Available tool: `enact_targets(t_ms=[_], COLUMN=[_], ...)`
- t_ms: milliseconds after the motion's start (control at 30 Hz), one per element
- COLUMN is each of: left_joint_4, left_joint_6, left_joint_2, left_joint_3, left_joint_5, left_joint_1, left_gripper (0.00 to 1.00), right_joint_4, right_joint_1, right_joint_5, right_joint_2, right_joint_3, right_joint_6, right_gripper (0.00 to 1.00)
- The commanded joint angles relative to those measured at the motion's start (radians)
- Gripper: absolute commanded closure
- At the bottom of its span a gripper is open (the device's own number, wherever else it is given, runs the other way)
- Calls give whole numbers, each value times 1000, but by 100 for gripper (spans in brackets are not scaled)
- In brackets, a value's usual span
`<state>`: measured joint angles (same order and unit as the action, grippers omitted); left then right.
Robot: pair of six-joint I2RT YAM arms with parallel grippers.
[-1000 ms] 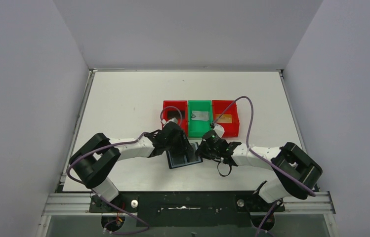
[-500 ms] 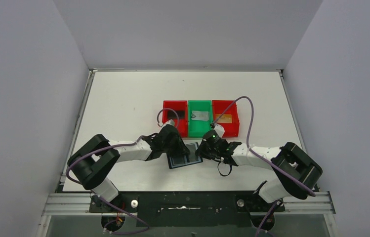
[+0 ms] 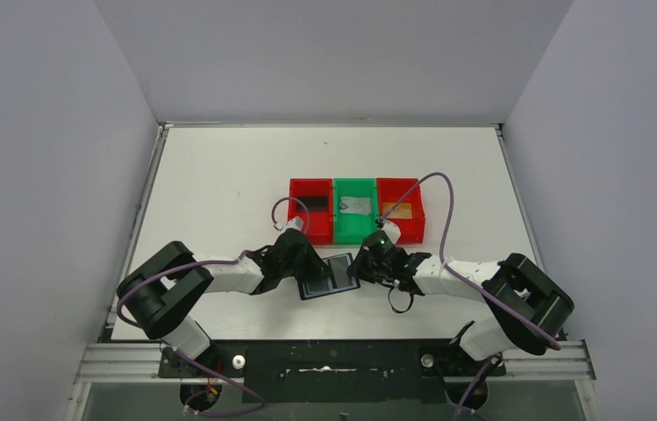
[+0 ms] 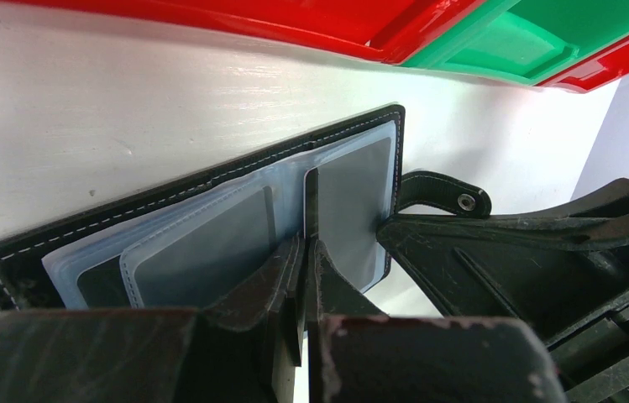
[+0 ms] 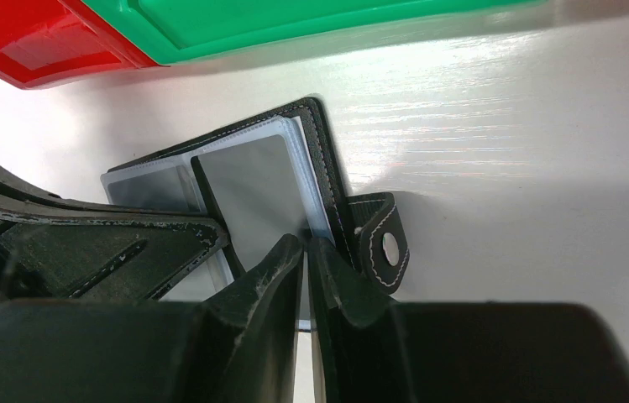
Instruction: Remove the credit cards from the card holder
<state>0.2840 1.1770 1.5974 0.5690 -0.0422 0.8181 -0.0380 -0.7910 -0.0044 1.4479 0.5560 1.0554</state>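
The black card holder [image 3: 329, 277] lies open on the table in front of the bins, its grey-blue pockets [image 4: 210, 243] facing up. My left gripper [image 3: 307, 270] is at its left half. In the left wrist view my left gripper [image 4: 305, 243] is shut at the holder's middle, where its dark spine shows between the pockets. My right gripper [image 3: 361, 267] is at the holder's right edge. In the right wrist view my right gripper [image 5: 306, 242] is shut on the clear pocket edge of the card holder [image 5: 260, 180], beside its snap strap [image 5: 382, 243].
Three bins stand in a row just behind the holder: a red bin [image 3: 294, 210] with a dark card [image 3: 311, 187], a green bin [image 3: 355, 239] with a grey card [image 3: 355, 206], and a red bin [image 3: 419, 219] with an orange card [image 3: 399, 210]. White walls surround the table.
My left gripper still sits at the holder's left half. The right arm and the holder have hardly moved.
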Motion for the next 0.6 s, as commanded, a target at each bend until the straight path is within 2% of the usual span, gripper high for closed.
enact_targets(t_ms=[0, 500, 567], left_joint_4=[55, -9, 21], left_joint_6=[-7, -37, -31], left_joint_2=[-10, -117, -126], left_joint_3=[-10, -42, -53], left_joint_5=[-73, -57, -60], left_joint_1=[23, 10, 9], left_gripper=[100, 100, 100], right_joint_4=[55, 62, 50], right_joint_1=[9, 13, 13], right_joint_5=[41, 41, 33], right_joint_2=[33, 36, 38], right_joint_3=[-39, -36, -40], right_joint_6=[-1, -4, -6], right_gripper=[87, 84, 84])
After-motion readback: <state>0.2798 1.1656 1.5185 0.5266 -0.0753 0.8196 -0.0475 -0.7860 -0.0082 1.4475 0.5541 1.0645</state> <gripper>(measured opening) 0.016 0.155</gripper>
